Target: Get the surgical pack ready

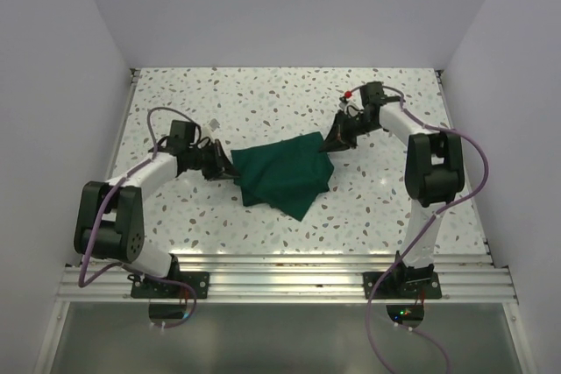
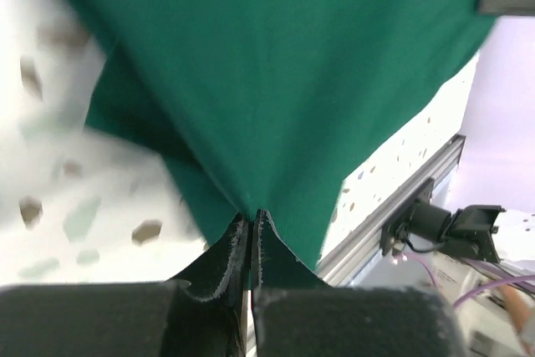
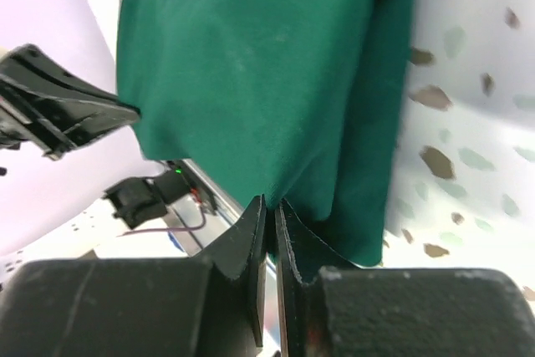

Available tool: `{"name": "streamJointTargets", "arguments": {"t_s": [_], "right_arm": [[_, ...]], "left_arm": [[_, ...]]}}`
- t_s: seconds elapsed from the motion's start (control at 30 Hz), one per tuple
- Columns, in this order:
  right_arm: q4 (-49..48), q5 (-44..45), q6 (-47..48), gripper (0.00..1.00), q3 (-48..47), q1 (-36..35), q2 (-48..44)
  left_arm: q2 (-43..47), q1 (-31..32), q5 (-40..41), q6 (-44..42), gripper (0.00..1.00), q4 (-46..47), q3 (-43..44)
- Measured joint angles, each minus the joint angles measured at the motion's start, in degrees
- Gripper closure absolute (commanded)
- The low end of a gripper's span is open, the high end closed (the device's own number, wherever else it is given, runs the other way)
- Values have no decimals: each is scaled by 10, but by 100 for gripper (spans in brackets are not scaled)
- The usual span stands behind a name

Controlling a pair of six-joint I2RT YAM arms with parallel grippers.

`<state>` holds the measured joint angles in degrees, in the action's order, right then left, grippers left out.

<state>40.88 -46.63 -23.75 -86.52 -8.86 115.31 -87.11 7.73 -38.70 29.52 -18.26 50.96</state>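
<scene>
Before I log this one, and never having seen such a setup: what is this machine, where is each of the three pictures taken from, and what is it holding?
You are looking at two white-and-black robot arms bolted side by side at the near edge of a speckled white table. The wide picture looks down from above and behind them. The other two pictures come from a small camera on each wrist, so the black wedges at the bottom are that arm's own fingers. Between the arms is a dark green cloth drape, doubled over in layers. The left gripper is shut on its left corner and the right gripper is shut on its far right corner. Both wrist views show the cloth pinched at the fingertips. How far it is lifted off the table I cannot tell.
</scene>
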Motion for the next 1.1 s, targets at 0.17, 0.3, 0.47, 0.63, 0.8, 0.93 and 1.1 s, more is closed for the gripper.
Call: {"name": "streamJointTargets", "arguments": {"t_s": [0.17, 0.3, 0.47, 0.63, 0.8, 0.93, 1.1], "right_arm": [[27, 22, 19, 91, 58, 8, -6], [52, 31, 27, 68, 76, 10, -3], [78, 68, 49, 40, 44, 15, -1], [76, 85, 53, 32, -41, 18, 16], [49, 86, 38, 32, -78, 18, 47], [35, 86, 27, 35, -104, 17, 97], [32, 85, 15, 41, -128, 14, 138]], "left_arm": [[7, -1, 0, 15, 100, 4, -107], [8, -1, 9, 11, 73, 6, -115], [-3, -1, 38, 8, 44, -16, -91], [-5, -2, 58, 4, 36, -31, -24], [-40, -8, 63, 5, 40, -24, 43], [-115, -10, 66, 9, 43, -24, 96], [-167, -11, 69, 12, 46, -29, 118]]}}
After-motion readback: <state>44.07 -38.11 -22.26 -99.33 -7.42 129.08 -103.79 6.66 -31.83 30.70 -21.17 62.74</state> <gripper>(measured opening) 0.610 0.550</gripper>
